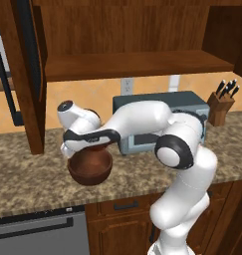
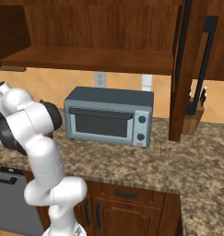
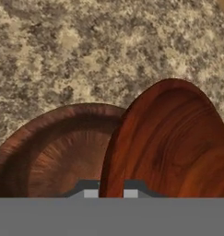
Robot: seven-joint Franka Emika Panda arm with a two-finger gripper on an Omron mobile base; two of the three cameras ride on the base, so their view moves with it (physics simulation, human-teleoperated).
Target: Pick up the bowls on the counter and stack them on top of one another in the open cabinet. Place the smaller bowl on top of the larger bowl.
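open cabinet (image 1: pixel 137 64): doors swung wide, plank shelf bare, so that's where the stack should end up

counter (image 1: pixel 28 174): granite; a toaster oven (image 2: pixel 109 115) sits at the back

larger bowl (image 1: pixel 90 167): right under the hand, looks like it's sitting on the counter, though I can't be sure

smaller bowl (image 3: pixel 171 143): tipped on edge beside the big one, rim running between the fingers

gripper (image 1: pixel 85 148): fingers look pinched on that rim, probably carrying it

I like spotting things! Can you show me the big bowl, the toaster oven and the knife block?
larger bowl (image 1: pixel 90 169): left base view, on its rounded outer wall, below the hand.
toaster oven (image 2: pixel 104 123): right base view, on its glass door.
knife block (image 1: pixel 219 109): left base view, on the wooden front, under the handles.
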